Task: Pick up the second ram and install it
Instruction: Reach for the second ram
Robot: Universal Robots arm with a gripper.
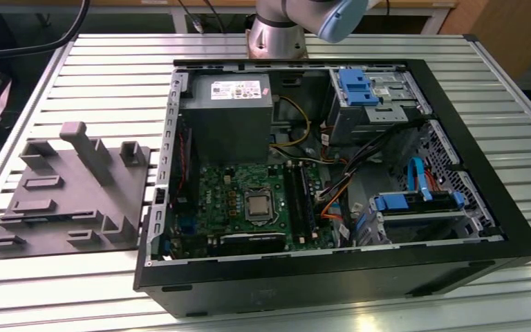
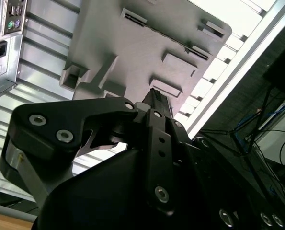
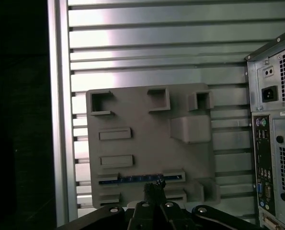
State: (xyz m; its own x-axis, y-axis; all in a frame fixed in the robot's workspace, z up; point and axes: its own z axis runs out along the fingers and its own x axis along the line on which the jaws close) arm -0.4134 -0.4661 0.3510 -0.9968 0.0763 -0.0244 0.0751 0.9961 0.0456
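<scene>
Slatted table (image 1: 81, 62): spans the exterior view edge to edge. Open case (image 1: 339, 283): takes up the centre and right of that frame, with board, drives and cables exposed. Grey tray (image 1: 63, 200): lies at the frame's left, just beside the case (moulded ridges and slots on top). Robot arm (image 1: 279, 31): stands at top centre, behind the case. Black gripper (image 3: 154, 188): hangs above the tray in the first wrist view, fingers pressed together, clamped on nothing. Thin blue ram (image 3: 132, 178): sits in one long slot of the tray, untouched by the gripper.
</scene>
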